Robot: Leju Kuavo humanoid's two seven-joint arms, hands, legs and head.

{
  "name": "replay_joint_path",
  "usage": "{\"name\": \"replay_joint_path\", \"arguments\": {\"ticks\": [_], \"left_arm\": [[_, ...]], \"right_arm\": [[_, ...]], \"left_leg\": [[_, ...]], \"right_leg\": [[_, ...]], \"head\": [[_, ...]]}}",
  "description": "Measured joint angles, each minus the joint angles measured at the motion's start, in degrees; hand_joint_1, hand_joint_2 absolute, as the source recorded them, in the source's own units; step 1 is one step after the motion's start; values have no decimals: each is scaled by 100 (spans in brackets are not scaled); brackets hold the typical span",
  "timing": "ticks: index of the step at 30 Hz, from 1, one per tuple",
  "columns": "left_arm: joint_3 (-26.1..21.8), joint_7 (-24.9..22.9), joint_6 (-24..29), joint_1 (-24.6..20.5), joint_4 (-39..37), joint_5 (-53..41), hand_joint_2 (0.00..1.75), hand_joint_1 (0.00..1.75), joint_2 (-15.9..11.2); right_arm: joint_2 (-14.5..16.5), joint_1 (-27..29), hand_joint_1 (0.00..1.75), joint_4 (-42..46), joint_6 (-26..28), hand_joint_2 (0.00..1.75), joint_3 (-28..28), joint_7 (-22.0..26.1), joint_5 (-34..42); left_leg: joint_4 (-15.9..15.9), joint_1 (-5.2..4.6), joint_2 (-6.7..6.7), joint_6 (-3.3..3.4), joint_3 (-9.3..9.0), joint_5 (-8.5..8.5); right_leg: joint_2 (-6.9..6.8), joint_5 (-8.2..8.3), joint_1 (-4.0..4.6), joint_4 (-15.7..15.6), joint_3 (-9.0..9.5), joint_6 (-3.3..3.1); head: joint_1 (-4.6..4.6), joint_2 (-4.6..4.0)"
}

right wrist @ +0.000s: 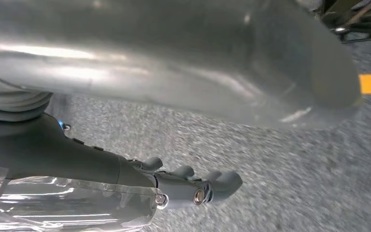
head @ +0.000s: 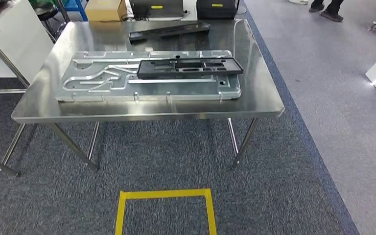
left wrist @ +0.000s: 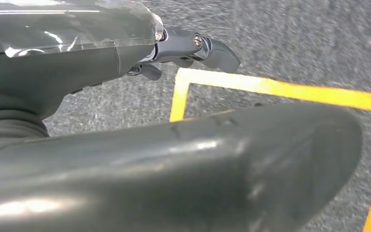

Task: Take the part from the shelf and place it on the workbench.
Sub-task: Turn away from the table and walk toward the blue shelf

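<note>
Black part on 1 counter, well apart from the left robot hand and right robot hand, both empty, fingers extended.

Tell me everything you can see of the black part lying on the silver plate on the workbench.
The black part is a long, flat, matte rectangular frame, plastic by its look, with several cut-out windows along its length. It lies flat on the right half of the machined silver plate, long side across the workbench, slightly askew. Only the plate touches it.
</note>
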State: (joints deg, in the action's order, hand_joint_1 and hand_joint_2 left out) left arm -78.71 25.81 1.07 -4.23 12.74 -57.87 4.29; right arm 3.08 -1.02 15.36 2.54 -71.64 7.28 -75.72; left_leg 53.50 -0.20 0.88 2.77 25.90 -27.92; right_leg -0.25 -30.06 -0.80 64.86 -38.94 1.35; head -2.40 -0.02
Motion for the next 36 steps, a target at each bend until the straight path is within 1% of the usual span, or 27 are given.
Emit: {"name": "replay_joint_path", "arguments": {"ticks": [1,2,3,4,5,6,8,9,10,12,13,16,17,18,19,21,23,24,26,28,29,31,32,33,34,35,36], "left_arm": [[0,0,-3,2,0,-11,0,0,-1],[1,0,-7,2,0,-24,0,0,-1],[2,0,-12,1,0,-39,0,0,0],[4,0,-16,0,0,-53,0,0,1],[8,0,-19,-2,0,-66,0,0,4],[13,0,-19,-5,-1,-78,0,0,7],[23,-1,-17,-12,-2,-94,0,0,12],[26,-3,-14,-17,-2,-99,0,0,13],[26,-6,-8,-20,-2,-103,0,0,13],[26,-19,7,-15,-2,-110,0,0,11],[26,-28,12,-8,-3,-116,0,0,13],[27,-49,28,0,-4,-141,0,0,20],[28,-50,37,-2,-4,-146,0,0,21],[28,-51,49,-3,-4,-148,0,0,21],[28,-51,60,-3,-4,-153,0,0,21],[30,-54,80,-12,-4,-160,0,0,21],[32,-60,97,-38,-4,-161,0,0,20],[32,-63,109,-48,-5,-160,0,0,20],[33,-85,136,-47,-6,-154,0,0,21],[32,-137,179,-37,-7,-147,0,0,23],[31,-169,202,-35,-7,-145,0,0,24],[31,-233,249,-34,-7,-149,0,0,26],[31,-261,272,-30,-7,-152,0,0,26],[31,-291,294,-27,-7,-156,0,0,26],[31,-324,315,-24,-7,-162,0,0,26],[31,-354,338,-22,-7,-170,0,0,27],[31,-381,358,-22,-7,-178,0,0,31]], "right_arm": [[1,-4,0,-21,-18,0,4,0,-8],[1,-8,0,-41,-31,0,9,2,-14],[1,-12,0,-60,-43,0,16,7,-17],[2,-15,0,-77,-53,0,23,13,-21],[3,-20,0,-91,-62,0,30,20,-25],[4,-31,0,-101,-73,0,37,27,-28],[6,-61,0,-116,-91,0,50,38,-37],[9,-75,0,-126,-97,0,55,40,-41],[11,-81,0,-135,-100,0,57,32,-45],[27,-81,0,-162,-109,0,58,2,-50],[33,-83,0,-171,-114,0,58,-19,-52],[43,-85,0,-187,-144,0,59,-52,-54],[46,-81,0,-192,-159,0,58,-55,-54],[49,-78,0,-198,-174,0,58,-56,-52],[54,-77,0,-205,-187,0,58,-57,-50],[66,-81,0,-216,-202,0,58,-56,-46],[84,-85,0,-225,-203,0,58,-51,-45],[92,-86,0,-227,-203,0,58,-46,-45],[100,-81,0,-231,-203,0,58,-36,-46],[101,-77,0,-232,-204,0,58,-23,-49],[103,-72,0,-236,-207,0,58,-19,-51],[109,-67,0,-247,-210,0,58,-10,-53],[110,-66,0,-252,-212,0,57,-8,-51],[110,-65,0,-254,-212,44,56,-6,-45],[109,-63,0,-255,-211,87,55,-5,-39],[108,-63,0,-255,-209,131,52,-6,-33],[106,-64,0,-255,-207,175,50,-10,-29]], "left_leg": [[13,-5,3,5,106,75],[36,-9,6,1,216,147],[72,-12,8,-8,330,211],[124,-12,9,-21,450,267],[187,-11,9,-36,567,313],[259,-14,8,-55,679,351],[390,-26,6,-109,837,414],[426,-27,7,-142,879,453],[437,-26,8,-178,901,500],[474,-7,-5,-249,957,498],[588,3,-18,-285,1013,343],[1507,53,-41,-385,1263,-497],[1837,66,-41,-410,1301,-638],[2034,76,-41,-425,1265,-636],[2034,83,-41,-431,1139,-514],[1436,89,-45,-409,592,-220],[523,66,-55,-343,-42,-258],[221,49,-59,-301,-220,-333],[53,26,-57,-207,-248,-350],[27,35,-36,-108,-171,-244],[16,41,-26,-65,-118,-178],[20,32,-18,-18,17,-65],[31,22,-15,-14,88,-17],[48,15,-13,-16,156,24],[70,11,-11,-23,218,55],[98,9,-11,-34,270,78],[132,10,-11,-46,312,94]], "right_leg": [[1,-240,-4,383,-63,18],[2,-342,-4,708,-86,35],[2,-286,-5,883,-41,45],[1,-125,-6,862,103,47],[1,42,-8,640,344,42],[1,108,-7,251,672,27],[7,-27,15,-576,1246,-25],[11,-121,32,-814,1382,-59],[12,-144,46,-907,1405,-97],[-10,-35,32,-909,1301,-188],[-25,40,21,-918,1230,-233],[-45,269,20,-916,949,-291],[-45,344,24,-905,847,-287],[-46,417,27,-891,741,-279],[-46,486,27,-872,638,-267],[-45,607,26,-826,455,-233],[-43,719,38,-792,347,-176],[-46,773,41,-792,325,-140],[-55,873,37,-833,312,-58],[-35,753,16,-741,255,7],[-21,536,11,-546,181,32],[-1,-58,1,176,-47,66],[2,-248,0,553,-142,82],[2,-305,0,793,-166,91],[1,-243,0,811,-75,92],[1,-114,1,584,141,83],[1,19,2,162,453,63]], "head": [[-1,0],[-1,0],[-1,0],[-1,0],[-1,0],[-1,0],[-1,0],[-2,0],[-2,0],[-1,0],[-1,0],[-2,0],[-1,0],[-2,0],[-2,0],[-3,0],[-2,0],[-2,0],[-2,0],[-1,0],[-1,0],[0,0],[-1,0],[-1,0],[-1,0],[-1,0],[-1,0]]}}
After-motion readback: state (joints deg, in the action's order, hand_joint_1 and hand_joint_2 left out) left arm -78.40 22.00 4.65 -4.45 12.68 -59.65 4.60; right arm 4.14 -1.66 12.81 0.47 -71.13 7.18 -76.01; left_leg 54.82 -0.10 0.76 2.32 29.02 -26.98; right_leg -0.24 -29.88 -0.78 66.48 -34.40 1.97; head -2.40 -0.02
